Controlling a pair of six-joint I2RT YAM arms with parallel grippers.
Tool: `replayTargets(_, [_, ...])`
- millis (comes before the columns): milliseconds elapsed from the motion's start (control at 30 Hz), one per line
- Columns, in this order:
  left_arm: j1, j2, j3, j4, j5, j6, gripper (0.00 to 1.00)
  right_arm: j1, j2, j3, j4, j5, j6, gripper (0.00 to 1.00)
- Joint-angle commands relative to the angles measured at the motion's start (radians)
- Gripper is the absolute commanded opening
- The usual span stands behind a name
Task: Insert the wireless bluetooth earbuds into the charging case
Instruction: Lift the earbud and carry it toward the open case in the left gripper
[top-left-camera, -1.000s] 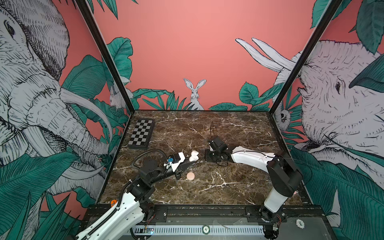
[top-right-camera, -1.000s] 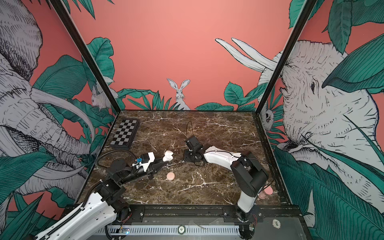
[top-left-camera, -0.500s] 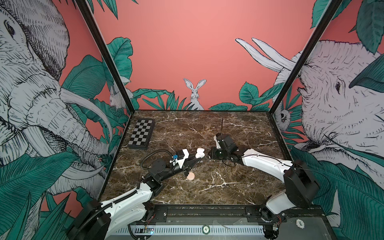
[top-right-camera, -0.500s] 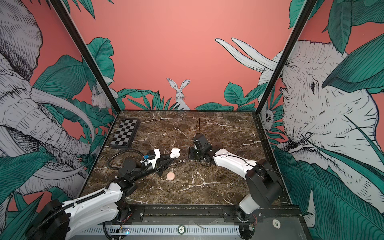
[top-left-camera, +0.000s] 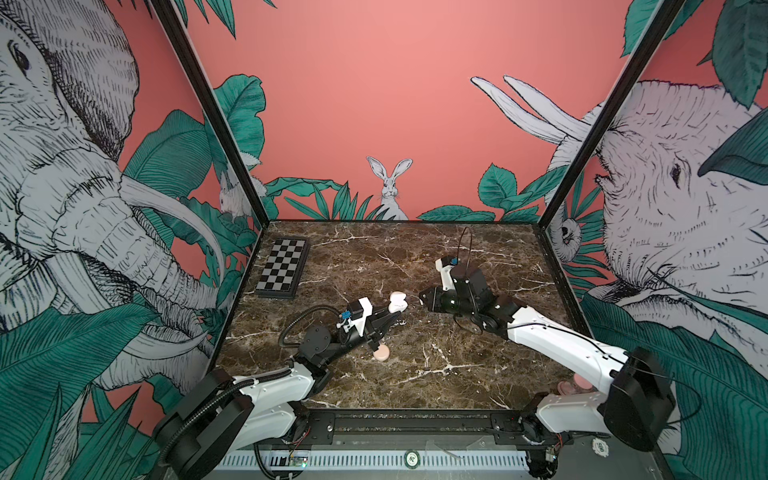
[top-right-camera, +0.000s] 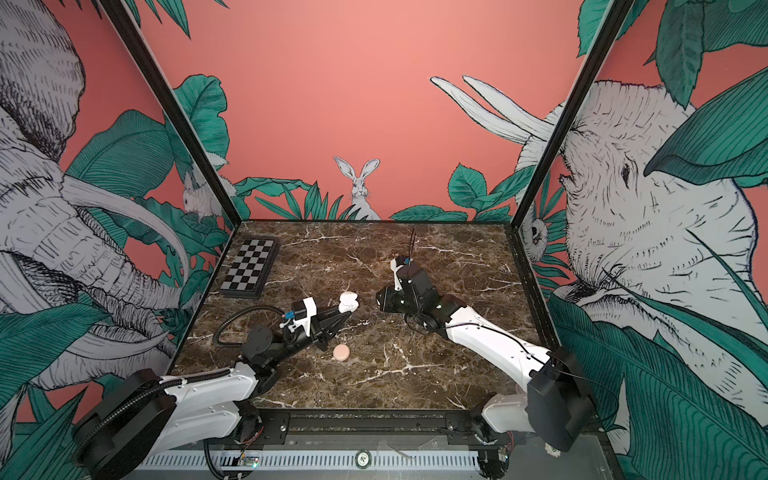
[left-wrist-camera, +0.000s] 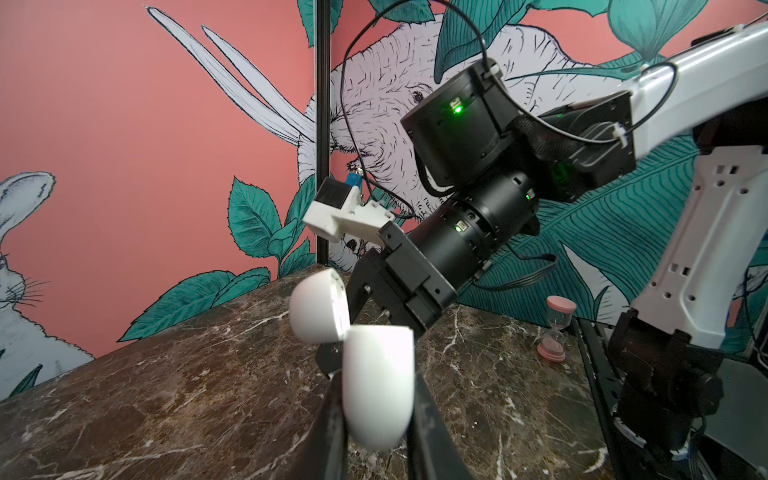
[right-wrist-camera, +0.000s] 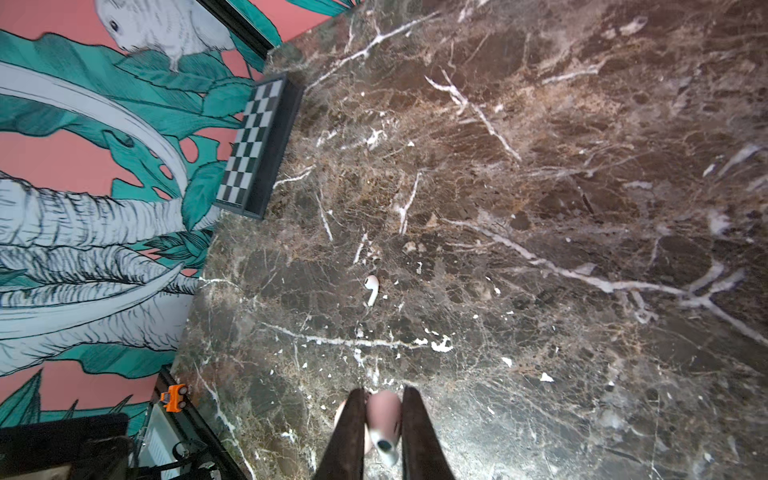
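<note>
Brown marble with white veins serves as the worktop (top-left-camera: 436, 374), which is walled by pink panels printed with elephants, leaves and a rabbit. A small chessboard (top-left-camera: 282, 268) is set near its back left corner, and a round pink puck (top-left-camera: 381, 353) is seen toward the front. The white charging case (left-wrist-camera: 376, 395) appears to be held clear of the marble. It is clamped by its lower half between the fingers of the left gripper (left-wrist-camera: 378, 440), and its lid (left-wrist-camera: 318, 305) is swung open. An earbud (right-wrist-camera: 385, 451) is pinched between the fingers of the right gripper (right-wrist-camera: 384, 432), with its dark end showing. In both top views that gripper is seen just beside the case, and only a narrow gap is left between them. A second earbud (right-wrist-camera: 371, 289) is seen lying on the worktop, well apart from the chessboard. The step in hand is judged to be the insertion of the first bud, since the open case is presented and the bud is held facing it. For the next move, the bud's stem must be lined up with its socket, eased in, and released only once it is seated. The sockets are hidden in every view, so the alignment cannot be judged. After that, the second earbud has to be fetched from the marble.
</note>
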Motion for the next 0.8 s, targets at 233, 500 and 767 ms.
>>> replayTargets(233, [-0.008,0.021,0.014,0.087,-0.018,-0.049,0.00,-0.002,-0.150,0.023,0.049,-0.020,-0.027,0.16])
replayTargets(500, [-0.011,0.054,0.054,0.087,-0.021,-0.061,0.00,0.004,-0.209,0.037,0.101,-0.056,-0.031,0.16])
replayTargets(767, [-0.028,0.072,0.082,0.087,-0.039,-0.067,0.00,0.047,-0.214,0.055,0.169,-0.067,-0.024,0.16])
